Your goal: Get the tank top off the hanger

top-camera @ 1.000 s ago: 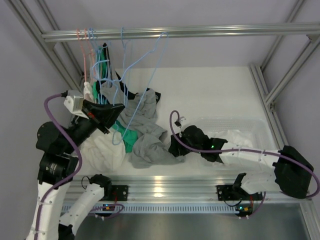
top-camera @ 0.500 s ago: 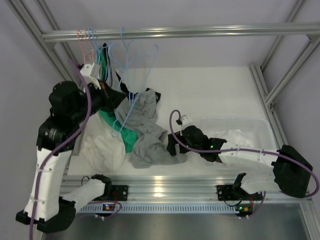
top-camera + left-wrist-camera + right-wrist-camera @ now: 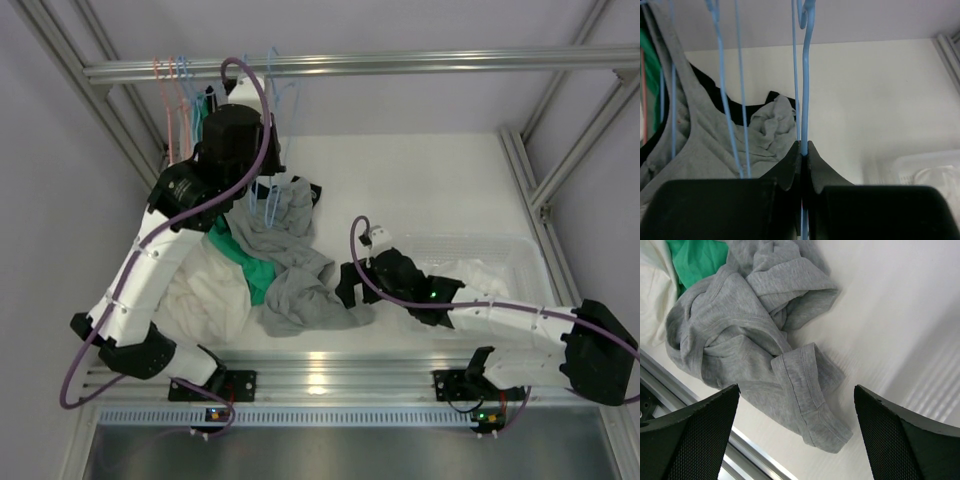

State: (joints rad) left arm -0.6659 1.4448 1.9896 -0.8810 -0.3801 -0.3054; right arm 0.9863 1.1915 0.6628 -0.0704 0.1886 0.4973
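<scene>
My left gripper is shut on the neck of a light blue wire hanger, whose hook reaches up toward the rail. From above, that gripper is raised high at the back left, with the hanger dangling below it. The grey tank top lies crumpled on the white table under the hanger; I cannot tell if it still hangs on it. My right gripper stands open just over the tank top's hem, holding nothing.
A metal rail carries several pink and blue hangers. Green, white and black garments lie left of the grey one. A clear plastic bin with white cloth sits at the right.
The left arm swung from the left toward the rail, carrying the blue hanger with it. The right gripper opened wider.
</scene>
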